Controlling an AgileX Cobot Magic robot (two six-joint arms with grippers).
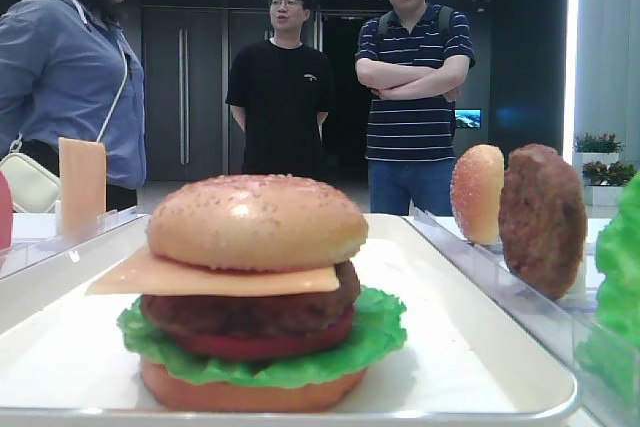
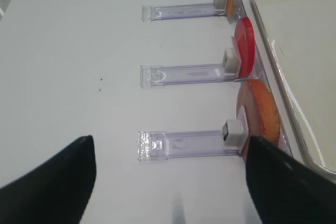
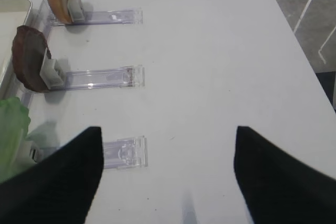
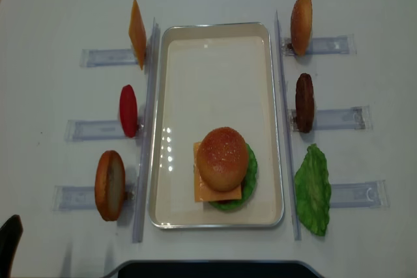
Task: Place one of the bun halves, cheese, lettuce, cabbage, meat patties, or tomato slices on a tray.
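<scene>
Stacked burger [image 4: 223,166] on tray [image 4: 218,43], cheese [image 4: 137,32] left, lettuce [image 4: 313,190] right

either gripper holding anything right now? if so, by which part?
Nothing is held. The right gripper is open over bare table beside the holders, with nothing between its fingers. The left gripper is open too, empty, short of the bun half.

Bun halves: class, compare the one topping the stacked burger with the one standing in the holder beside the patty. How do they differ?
The burger's top bun lies flat, dome up, on the tray; the holder's bun half stands on edge outside the tray. The first rests on cheese; the second touches no food. Both are golden and sesame-speckled.
</scene>
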